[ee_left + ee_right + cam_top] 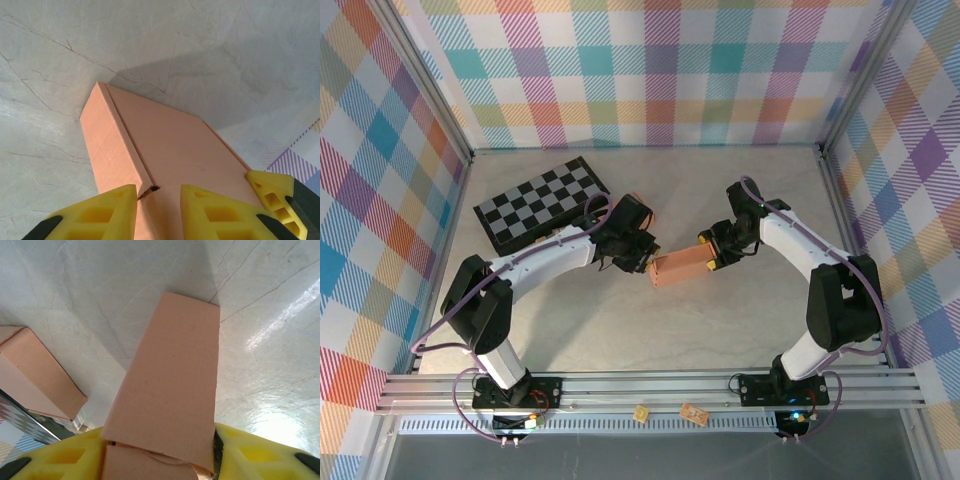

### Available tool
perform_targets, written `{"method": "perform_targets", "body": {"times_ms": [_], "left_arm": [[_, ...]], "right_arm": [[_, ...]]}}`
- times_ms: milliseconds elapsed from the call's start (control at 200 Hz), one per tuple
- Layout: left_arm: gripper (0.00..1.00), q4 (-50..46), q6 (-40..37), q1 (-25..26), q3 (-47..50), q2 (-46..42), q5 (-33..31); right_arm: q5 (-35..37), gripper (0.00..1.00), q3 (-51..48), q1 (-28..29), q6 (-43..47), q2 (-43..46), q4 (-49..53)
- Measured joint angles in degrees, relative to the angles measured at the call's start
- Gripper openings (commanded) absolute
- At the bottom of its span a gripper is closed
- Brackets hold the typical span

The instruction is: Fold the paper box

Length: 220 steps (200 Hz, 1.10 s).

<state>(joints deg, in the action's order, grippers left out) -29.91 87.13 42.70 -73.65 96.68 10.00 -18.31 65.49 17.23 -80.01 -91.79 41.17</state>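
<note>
Seen from above, your paper box point(680, 268) lies near the centre of the table point(788, 196), its length running from nine to three o'clock. Your left gripper point(648, 262) meets the nine o'clock end. Its yellow fingers point(100, 212) stand partly apart over the cardboard, and you cannot tell whether they grip it. Your right gripper point(706, 258) pinches the three o'clock end. A chessboard point(542, 203) lies at ten o'clock, apart from the box.

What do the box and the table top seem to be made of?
Paper box: thin cardboard, it seems, matte salmon-tan; a sharp fold line and a slightly frayed seam show. Table top: pale grey with dark veins like marble and a soft sheen; real stone or printed laminate, I cannot tell.
</note>
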Motion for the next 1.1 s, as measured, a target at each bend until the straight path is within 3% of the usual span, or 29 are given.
{"method": "perform_targets", "body": {"times_ms": [225, 395, 465, 610, 880, 1100], "left_arm": [[0.45, -0.2, -1.0, -0.1, 0.0, 0.2, -1.9], [0.46, -2.3, -7.5, -0.2, -3.8, 0.2, -3.3], [0.47, -5.2, -15.0, 0.0, -9.3, 0.4, -4.0], [0.51, -9.5, -38.2, 1.9, -18.4, 0.0, -9.6], [0.63, -11.0, -74.8, 10.4, -15.3, 0.4, -18.9], [0.65, -7.4, -92.3, 15.4, -10.4, 3.0, -25.6]], "right_arm": [[0.3, 0.51, 0.6, 0.0, 0.0, -0.4, 0.4], [1.0, 0.51, 2.2, 0.0, -0.1, -1.6, 1.0], [1.3, 0.51, 2.8, 0.0, -0.1, -2.1, 1.1], [1.6, 0.50, 3.8, 0.0, -0.1, -2.8, 1.6], [1.8, 0.50, 4.3, 0.0, -0.1, -3.1, 1.8], [1.8, 0.50, 4.3, 0.0, -0.2, -3.2, 1.8]]}}
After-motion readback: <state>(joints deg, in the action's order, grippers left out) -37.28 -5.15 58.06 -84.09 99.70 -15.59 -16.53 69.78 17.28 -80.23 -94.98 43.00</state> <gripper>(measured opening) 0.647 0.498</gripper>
